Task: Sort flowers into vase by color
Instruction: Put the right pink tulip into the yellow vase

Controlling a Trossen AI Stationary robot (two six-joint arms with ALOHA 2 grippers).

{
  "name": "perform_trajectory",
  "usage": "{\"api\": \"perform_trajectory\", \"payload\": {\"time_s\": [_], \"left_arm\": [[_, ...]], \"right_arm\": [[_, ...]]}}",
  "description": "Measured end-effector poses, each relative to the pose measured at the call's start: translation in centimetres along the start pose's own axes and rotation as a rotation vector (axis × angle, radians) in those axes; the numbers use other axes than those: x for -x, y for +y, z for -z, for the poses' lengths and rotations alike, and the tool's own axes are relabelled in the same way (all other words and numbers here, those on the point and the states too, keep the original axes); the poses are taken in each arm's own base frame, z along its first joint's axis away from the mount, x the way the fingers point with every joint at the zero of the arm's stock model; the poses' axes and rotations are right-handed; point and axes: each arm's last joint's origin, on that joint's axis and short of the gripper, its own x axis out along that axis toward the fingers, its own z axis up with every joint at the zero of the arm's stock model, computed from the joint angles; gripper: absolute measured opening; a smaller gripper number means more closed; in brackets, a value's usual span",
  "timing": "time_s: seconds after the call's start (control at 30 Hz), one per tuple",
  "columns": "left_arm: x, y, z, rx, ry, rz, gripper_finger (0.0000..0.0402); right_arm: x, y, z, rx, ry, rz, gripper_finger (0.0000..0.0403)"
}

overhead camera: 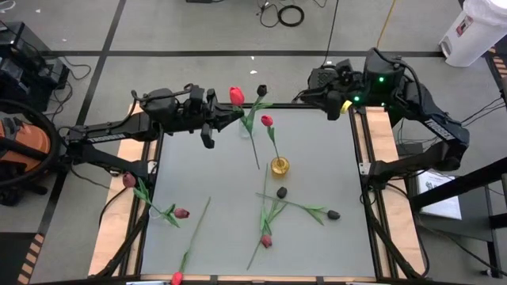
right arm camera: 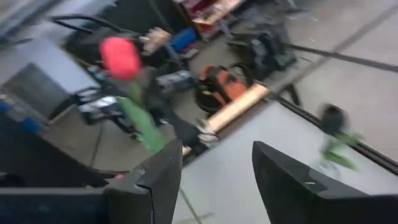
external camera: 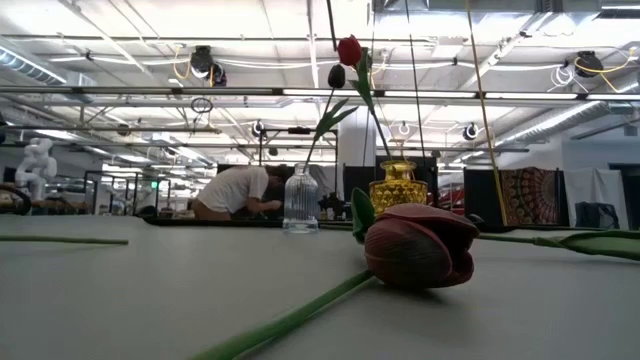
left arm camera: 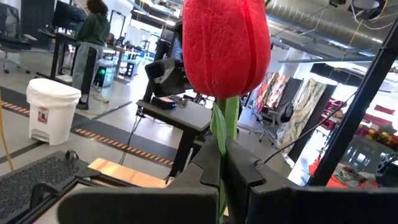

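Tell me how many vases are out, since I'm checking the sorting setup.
2. A clear glass vase holds a dark tulip. An amber vase near it holds a red tulip. No others show.

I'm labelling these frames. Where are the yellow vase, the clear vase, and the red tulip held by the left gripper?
Yellow vase (overhead camera: 280,165), high view, on its rim.
Clear vase (external camera: 300,198), low view, on its ribbed body.
Red tulip (left arm camera: 225,43), left wrist view, on its head.
Left gripper (left arm camera: 225,163), left wrist view, shut on the stem.

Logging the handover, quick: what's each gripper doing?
Left gripper: closed on the red tulip stem.
Right gripper: open, holding nothing.
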Motion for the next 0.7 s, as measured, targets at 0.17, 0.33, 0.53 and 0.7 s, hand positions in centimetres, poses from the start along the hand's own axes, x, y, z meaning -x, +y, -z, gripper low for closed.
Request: {"api": "perform_trajectory", "payload": {"time_s": [0.17, 0.33, 0.53, 0.7], "left_arm": [[0.0, 0.0, 0.0, 0.003, -0.001, 0.0, 0.0004], [0.0, -0.2, -0.4, -0.002, -0.044, 0.026, 0.0004], [0.0, -0.3, -0.8, 0.017, -0.076, 0.054, 0.0004], [0.0, -0.4, -0.8, 0.038, -0.077, 0.06, 0.0004]], "right_arm": [[-2.0, 1.7, 0.6, 0.048, 0.008, -0.102, 0.0187], [-4.4, 3.1, 1.8, 0.096, 0.047, -0.168, 0.0187], [-7.7, 4.0, 2.8, 0.13, 0.054, -0.221, 0.0187], [-9.8, 4.3, 3.2, 0.135, 0.031, -0.247, 0.0187]]}}
